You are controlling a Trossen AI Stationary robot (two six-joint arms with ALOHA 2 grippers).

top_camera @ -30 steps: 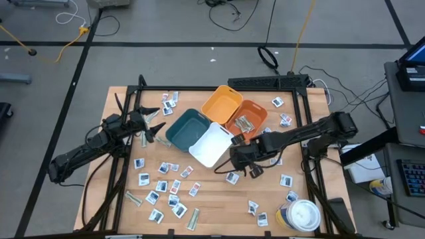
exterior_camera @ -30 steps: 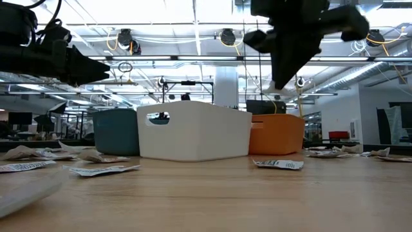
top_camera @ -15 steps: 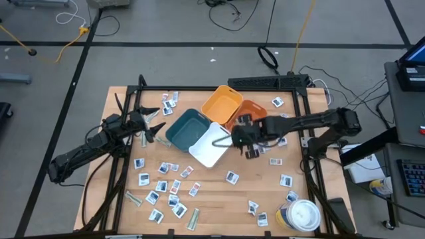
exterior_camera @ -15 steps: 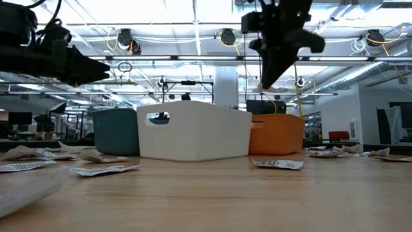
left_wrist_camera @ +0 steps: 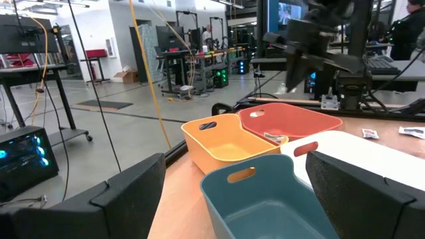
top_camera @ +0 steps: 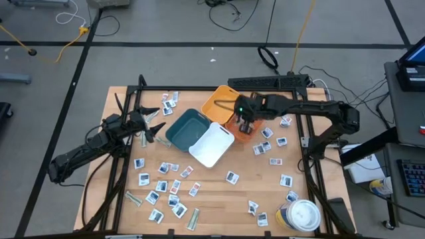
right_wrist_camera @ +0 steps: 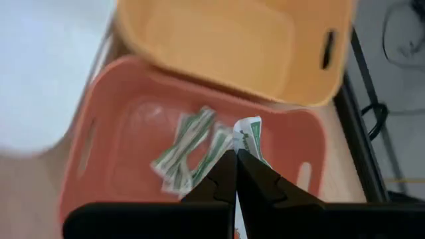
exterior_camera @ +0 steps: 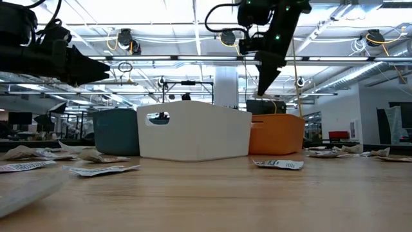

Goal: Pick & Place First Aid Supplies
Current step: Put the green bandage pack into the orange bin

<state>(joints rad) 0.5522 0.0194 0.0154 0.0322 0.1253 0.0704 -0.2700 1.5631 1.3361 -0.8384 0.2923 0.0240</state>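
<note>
My right gripper (top_camera: 245,126) hangs over the orange bin (top_camera: 255,113), pointing steeply down and shut on a small white packet with green print (right_wrist_camera: 250,133). In the bin lie a few grey-green wrapped strips (right_wrist_camera: 189,151). The yellow bin (top_camera: 221,104), teal bin (top_camera: 187,128) and white bin (top_camera: 212,145) stand side by side around it. Many small packets (top_camera: 166,186) lie flat on the table. My left gripper (top_camera: 156,126) waits open and level at the table's left, aimed at the teal bin (left_wrist_camera: 265,199). My right gripper pinches the white-and-green packet partway along between its two fingertips (right_wrist_camera: 226,166). The fingers come from above, slanting down toward the orange bin. The packet sticks out past the fingertips, lifted clear above the bin's floor.
A round white-lidded tub (top_camera: 302,214) stands at the near right corner. More packets (top_camera: 272,143) lie right of the bins and along the far edge (top_camera: 169,98). Black frame rails (top_camera: 305,133) run along both sides of the table.
My right gripper, shut throughout, has swung from the table's middle in front of the white bin toward the far edge. It now hangs over the orange bin, and its wrist has rolled on the way. The left arm kept still.
</note>
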